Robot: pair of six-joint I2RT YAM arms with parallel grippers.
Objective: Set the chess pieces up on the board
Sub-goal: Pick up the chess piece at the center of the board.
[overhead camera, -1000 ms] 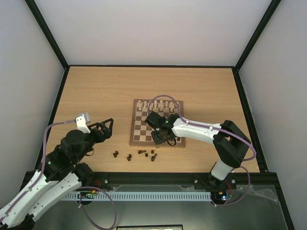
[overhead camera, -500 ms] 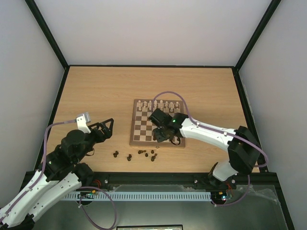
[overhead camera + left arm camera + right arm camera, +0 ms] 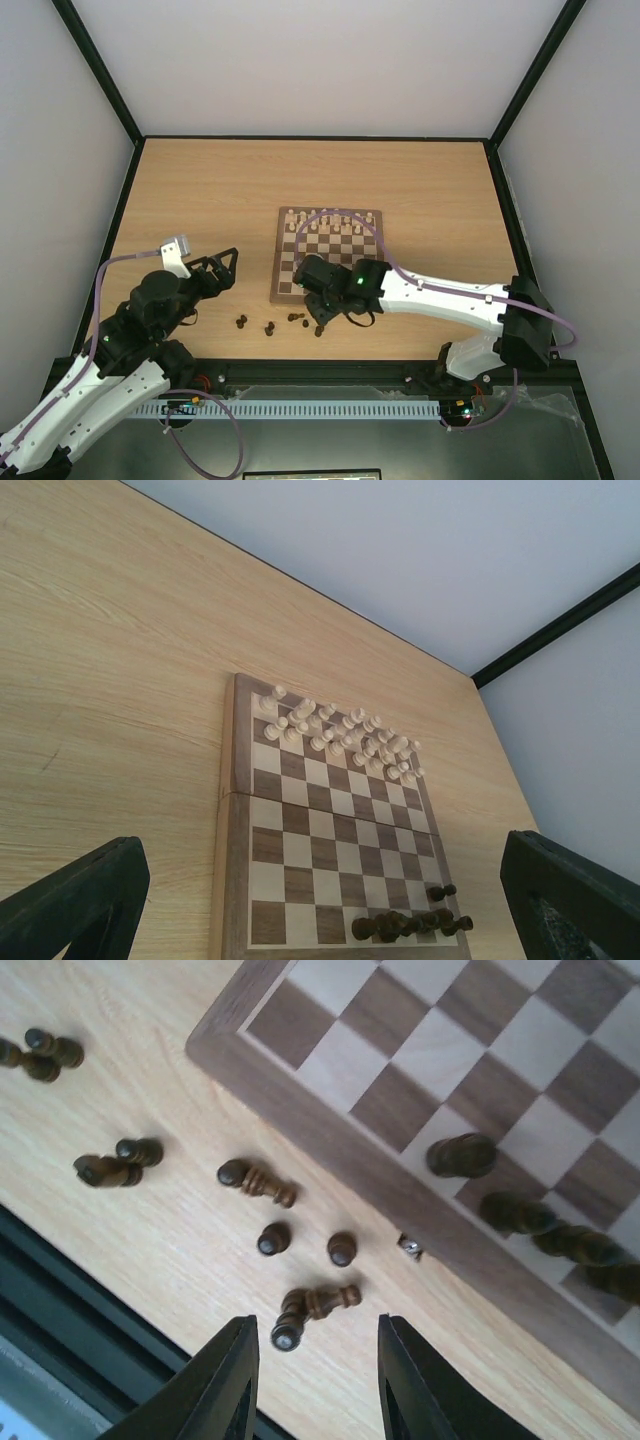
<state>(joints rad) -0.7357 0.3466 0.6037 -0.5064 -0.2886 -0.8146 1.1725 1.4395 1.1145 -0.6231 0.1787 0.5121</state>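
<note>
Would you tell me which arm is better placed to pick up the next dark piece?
Right: the right gripper hangs over the loose dark pieces by the board; the left gripper sits well aside.

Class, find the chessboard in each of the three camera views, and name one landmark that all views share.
Top external: chessboard at centre, near edge under the right arm.
Left wrist: chessboard lower centre, cut by the bottom edge.
Right wrist: chessboard upper right, one corner showing.
Shared landmark: the light wooden table around it.
</note>
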